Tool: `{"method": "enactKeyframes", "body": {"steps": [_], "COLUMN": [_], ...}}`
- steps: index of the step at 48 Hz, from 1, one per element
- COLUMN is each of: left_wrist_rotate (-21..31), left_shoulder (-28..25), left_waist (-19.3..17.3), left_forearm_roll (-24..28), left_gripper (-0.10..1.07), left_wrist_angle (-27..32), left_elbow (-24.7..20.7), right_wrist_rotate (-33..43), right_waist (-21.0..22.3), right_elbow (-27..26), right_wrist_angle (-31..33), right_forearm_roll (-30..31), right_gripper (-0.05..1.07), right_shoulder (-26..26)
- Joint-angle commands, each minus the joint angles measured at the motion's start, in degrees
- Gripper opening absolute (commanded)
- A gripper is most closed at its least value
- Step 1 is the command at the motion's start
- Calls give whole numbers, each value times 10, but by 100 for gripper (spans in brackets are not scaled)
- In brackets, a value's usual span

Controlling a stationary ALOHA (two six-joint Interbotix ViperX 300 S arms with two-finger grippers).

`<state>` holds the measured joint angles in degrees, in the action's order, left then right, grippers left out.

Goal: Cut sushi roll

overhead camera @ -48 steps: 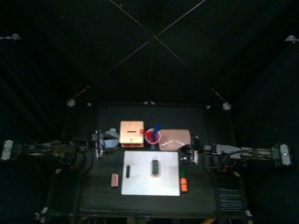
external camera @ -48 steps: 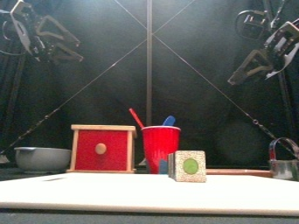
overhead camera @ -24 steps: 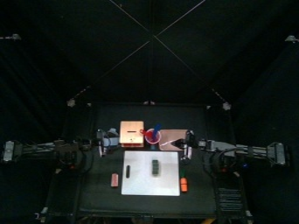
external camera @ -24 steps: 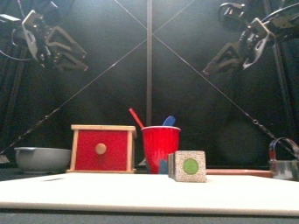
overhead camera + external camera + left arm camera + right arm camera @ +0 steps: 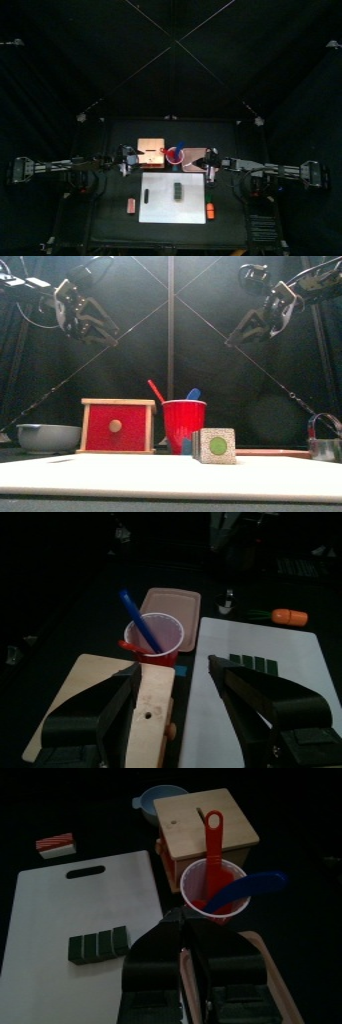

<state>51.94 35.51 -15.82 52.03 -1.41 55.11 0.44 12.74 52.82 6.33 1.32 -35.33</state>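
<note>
Now both arms have swung inward on either side of the red cup [image 5: 174, 153], left claw [image 5: 78, 318] spread wide and empty, right claw [image 5: 262, 318] nearly closed on nothing, while the sushi roll [image 5: 179, 189] sits uncut mid-board, center frame, so cutting hasn't begun.
</note>
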Motion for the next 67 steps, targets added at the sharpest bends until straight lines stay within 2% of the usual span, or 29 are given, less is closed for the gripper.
{"method": "enactKeyframes", "body": {"steps": [1, 6, 14, 18, 26, 33, 39, 51, 59, 67], "left_wrist_rotate": [-2, 2, -2, -3, 2, 2, -2, -4, -5, -47], "left_shoulder": [-27, -62, -108, -125, -146, -165, -191, -242, -249, -226], "left_waist": [-17, -37, -61, -62, -61, -59, -58, -52, -49, -32], "left_forearm_roll": [-13, -69, -227, -264, -272, -312, -334, -335, -331, -260], "left_gripper": [90, 90, 90, 90, 90, 90, 90, 90, 90, 90], "left_wrist_angle": [-20, -40, -40, -28, 40, 106, 135, 154, 164, 154], "left_elbow": [-28, -54, -105, -120, -141, -159, -175, -220, -221, -197], "right_wrist_rotate": [1, 1, 1, 1, 1, 1, 1, 1, 1, 0], "right_waist": [3, -1, -2, -2, 1, 2, 2, 2, 2, 5], "right_elbow": [3, 11, 26, 35, 54, 63, 72, 86, 89, 68], "right_wrist_angle": [-13, -18, -18, -18, -19, -19, -18, -18, -19, -33], "right_forearm_roll": [-3, -5, -7, -7, -4, -3, -3, -4, -4, 1], "right_gripper": [2, 2, 2, 2, 2, 2, 2, 2, 2, 2], "right_shoulder": [-5, -6, -10, -15, -29, -35, -39, -39, -40, -36]}}
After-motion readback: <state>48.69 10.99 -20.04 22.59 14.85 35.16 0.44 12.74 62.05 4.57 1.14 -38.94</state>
